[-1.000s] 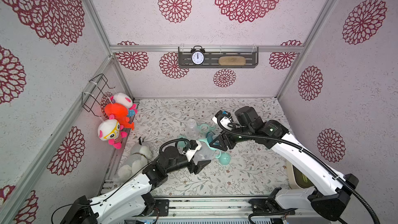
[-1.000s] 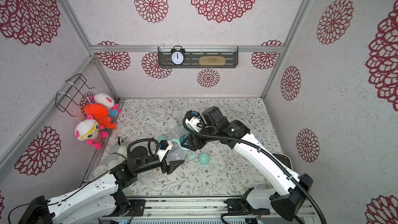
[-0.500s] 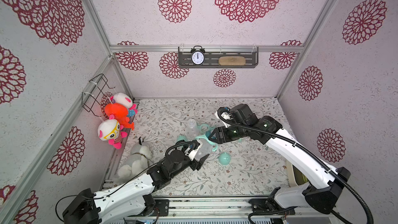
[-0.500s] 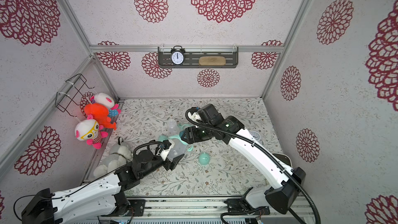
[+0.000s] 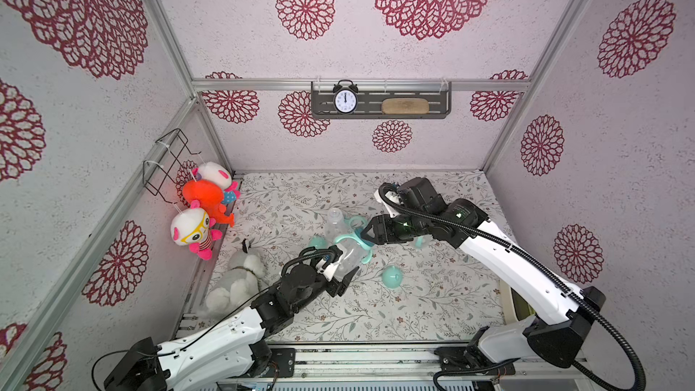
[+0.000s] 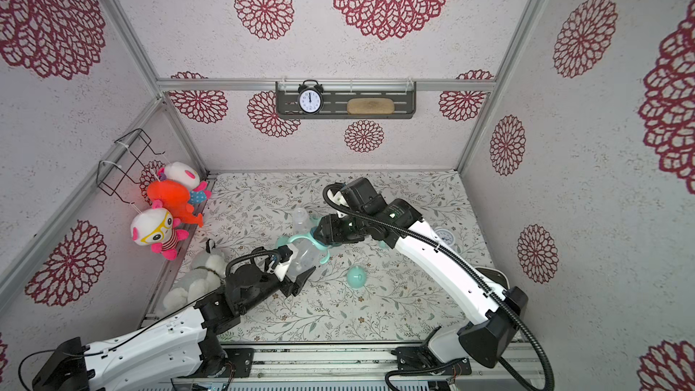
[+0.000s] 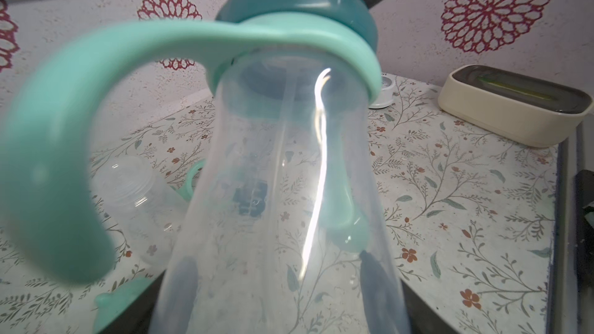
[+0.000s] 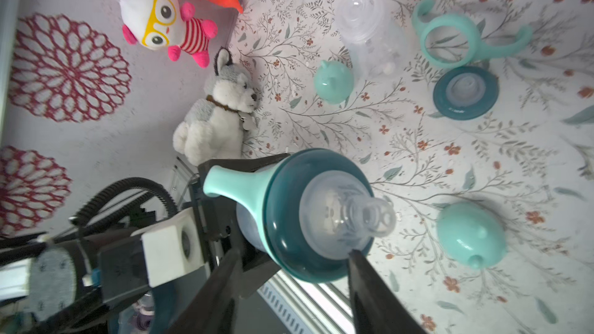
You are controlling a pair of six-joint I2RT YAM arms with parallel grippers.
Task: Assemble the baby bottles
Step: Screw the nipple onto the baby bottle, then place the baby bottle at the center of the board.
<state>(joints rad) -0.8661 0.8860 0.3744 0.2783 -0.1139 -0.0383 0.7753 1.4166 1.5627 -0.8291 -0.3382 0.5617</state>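
Note:
A clear baby bottle (image 5: 348, 255) (image 6: 304, 253) is tilted above the mat, and my left gripper (image 5: 344, 269) (image 7: 279, 300) is shut on its body. It wears a mint two-handled ring (image 7: 64, 123) and a dark teal nipple collar (image 8: 289, 220). My right gripper (image 5: 366, 236) (image 8: 292, 250) is open, with its fingers on either side of that collar. A second clear bottle (image 5: 334, 220) (image 8: 369, 27) stands bare on the mat. Beside it lie a loose ring (image 8: 450, 36) and a loose collar (image 8: 464, 93). Two mint dome caps (image 8: 471, 234) (image 8: 332, 81) lie on the mat.
A plush husky (image 5: 237, 280) lies at the left wall under hanging plush toys (image 5: 203, 201). A cream box (image 7: 514, 107) sits at the front right, with a small white round gauge (image 6: 443, 236) near it. A clock (image 5: 345, 101) stands on the back shelf.
My right gripper has moved slightly toward the back, at the collar of the held bottle. My left arm has carried the bottle slightly toward the back.

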